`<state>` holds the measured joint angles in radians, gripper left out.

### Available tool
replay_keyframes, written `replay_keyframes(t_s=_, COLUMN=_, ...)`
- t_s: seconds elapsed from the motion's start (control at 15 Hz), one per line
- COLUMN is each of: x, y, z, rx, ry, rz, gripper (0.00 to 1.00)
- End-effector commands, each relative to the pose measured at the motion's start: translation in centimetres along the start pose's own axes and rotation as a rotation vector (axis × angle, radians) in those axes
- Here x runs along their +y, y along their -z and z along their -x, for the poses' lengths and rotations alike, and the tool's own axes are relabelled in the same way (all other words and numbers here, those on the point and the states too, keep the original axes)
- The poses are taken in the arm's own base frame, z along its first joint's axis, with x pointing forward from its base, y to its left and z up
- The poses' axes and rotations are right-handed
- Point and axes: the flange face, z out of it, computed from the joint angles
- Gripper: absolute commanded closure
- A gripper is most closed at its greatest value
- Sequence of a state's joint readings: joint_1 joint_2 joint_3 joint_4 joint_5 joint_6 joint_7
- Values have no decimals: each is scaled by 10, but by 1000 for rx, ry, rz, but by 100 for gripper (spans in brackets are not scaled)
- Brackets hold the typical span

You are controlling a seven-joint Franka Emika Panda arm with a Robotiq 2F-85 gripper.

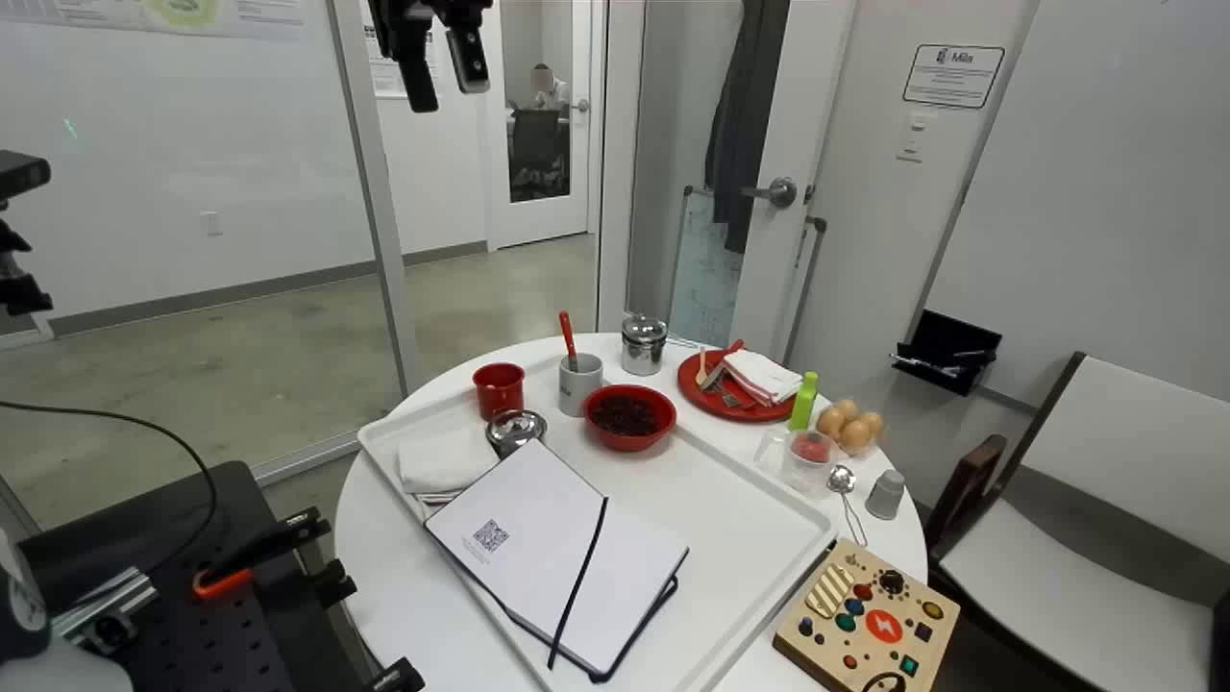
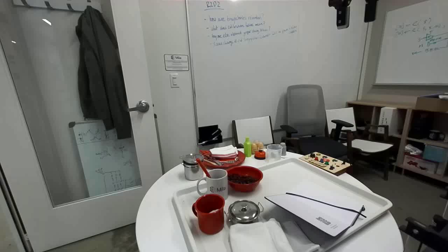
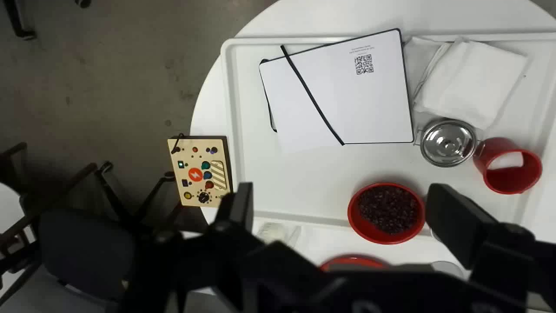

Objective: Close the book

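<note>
The book [image 1: 548, 538] lies open on the white tray [image 1: 750, 519], with white blank pages facing up, a QR code on one page and a dark navy cover edge. Its thin dark strap [image 1: 583, 577] lies across the pages. The open book also shows in an exterior view [image 2: 311, 211] and in the wrist view [image 3: 356, 100]. My gripper [image 1: 447, 98] is high above the table and well apart from the book; its fingertips also show in an exterior view [image 2: 356, 23]. In the wrist view my gripper [image 3: 341, 189] has its fingers wide apart with nothing between them.
A folded white cloth [image 3: 475, 80], a lidded silver pot [image 3: 449, 142], a red mug [image 3: 506, 167] and a red bowl [image 3: 386, 213] stand near the book. A wooden board with colourful pieces [image 1: 870, 615] lies at the table edge. A red plate [image 1: 701, 384] is behind the tray.
</note>
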<state>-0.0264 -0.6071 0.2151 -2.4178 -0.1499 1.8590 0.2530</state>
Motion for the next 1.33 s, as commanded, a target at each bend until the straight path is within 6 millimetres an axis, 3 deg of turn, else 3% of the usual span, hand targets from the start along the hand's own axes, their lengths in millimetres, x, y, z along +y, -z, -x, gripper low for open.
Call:
replay_keyframes(t_s=0.0, x=0, y=1, z=0, rx=-1, ry=0, rz=0, gripper=0)
replay_keyframes(t_s=0.4, x=-13, y=-6, z=-1, rx=-20, ry=-18, rz=28, gripper=0)
replay_keyframes(t_s=0.67, x=-45, y=-26, z=-10, rx=-5, ry=4, rz=107, gripper=0)
replay_keyframes(t_s=0.93, x=-97, y=-68, z=-21, rx=28, ry=70, rz=295, gripper=0)
replay_keyframes(t_s=1.27, x=-153, y=-146, z=-31, rx=-27, ry=204, rz=411, gripper=0)
